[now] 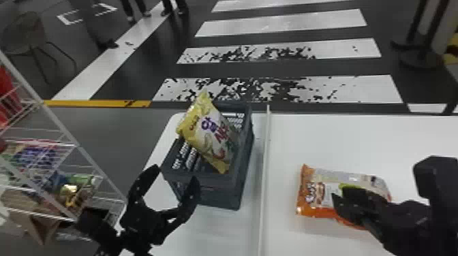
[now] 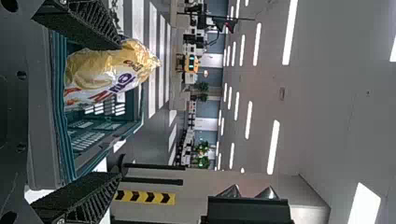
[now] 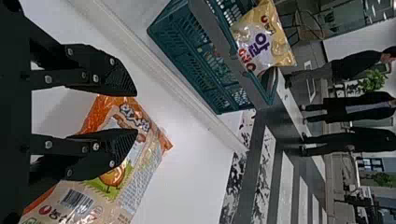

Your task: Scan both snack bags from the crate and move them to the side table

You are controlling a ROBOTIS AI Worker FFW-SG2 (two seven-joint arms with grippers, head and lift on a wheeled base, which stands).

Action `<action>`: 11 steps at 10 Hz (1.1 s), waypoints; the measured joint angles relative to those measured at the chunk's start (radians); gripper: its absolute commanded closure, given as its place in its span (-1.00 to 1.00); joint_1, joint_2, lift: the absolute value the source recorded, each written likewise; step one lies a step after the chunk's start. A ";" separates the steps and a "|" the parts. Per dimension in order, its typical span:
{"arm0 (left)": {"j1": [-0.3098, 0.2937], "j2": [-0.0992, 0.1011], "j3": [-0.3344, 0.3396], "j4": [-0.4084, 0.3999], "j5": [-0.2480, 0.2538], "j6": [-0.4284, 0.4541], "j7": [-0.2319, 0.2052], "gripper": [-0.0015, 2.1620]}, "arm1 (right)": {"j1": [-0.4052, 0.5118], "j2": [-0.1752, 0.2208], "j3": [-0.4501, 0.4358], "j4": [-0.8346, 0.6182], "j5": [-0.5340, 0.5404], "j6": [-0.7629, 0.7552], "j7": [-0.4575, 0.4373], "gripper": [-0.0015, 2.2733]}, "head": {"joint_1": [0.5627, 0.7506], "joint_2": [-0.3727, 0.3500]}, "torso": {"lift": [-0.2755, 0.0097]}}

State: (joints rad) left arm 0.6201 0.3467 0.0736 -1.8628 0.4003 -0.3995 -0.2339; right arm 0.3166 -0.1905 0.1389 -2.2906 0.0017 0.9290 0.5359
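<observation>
Snack bags: the yellow bag [image 1: 211,132] leans up in the crate [image 1: 211,190]; the orange bag [image 1: 325,190] lies on the white table [image 1: 340,139].
Left side: a wire rack [image 1: 77,145] with packs in it, and a chair [image 1: 24,35] behind.
Left gripper [image 1: 176,173]: wide and empty, near the crate.
Middle: the crate sits on the table, left of a thin strip [image 1: 267,136].
Floor behind: dark, with white stripes [image 1: 283,24].
Right gripper [image 1: 340,196]: wide, at the orange bag; I can't tell if they touch.

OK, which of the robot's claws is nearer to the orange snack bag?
Right. The right claw is over the orange bag; the left claw is off to its left, by the crate.
</observation>
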 measured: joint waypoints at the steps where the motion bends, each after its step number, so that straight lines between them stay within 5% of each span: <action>1: 0.000 0.000 0.000 0.002 0.000 0.000 -0.001 -0.97 | 0.005 0.000 0.021 0.010 0.015 -0.023 0.019 0.87 | 0.41 0.81 | 0.24; 6: -0.003 -0.003 0.000 0.014 0.000 0.000 -0.001 -0.97 | -0.040 -0.002 0.221 0.190 0.139 -0.122 0.051 0.87 | 0.41 1.00 | 0.24; 11: -0.004 -0.005 0.001 0.021 0.000 0.000 -0.001 -0.97 | -0.211 0.029 0.287 0.432 0.158 -0.160 0.047 0.87 | 0.41 1.00 | 0.24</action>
State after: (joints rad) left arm 0.6162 0.3421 0.0744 -1.8420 0.4003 -0.3995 -0.2347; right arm 0.1054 -0.1610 0.4259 -1.8588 0.1594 0.7694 0.5829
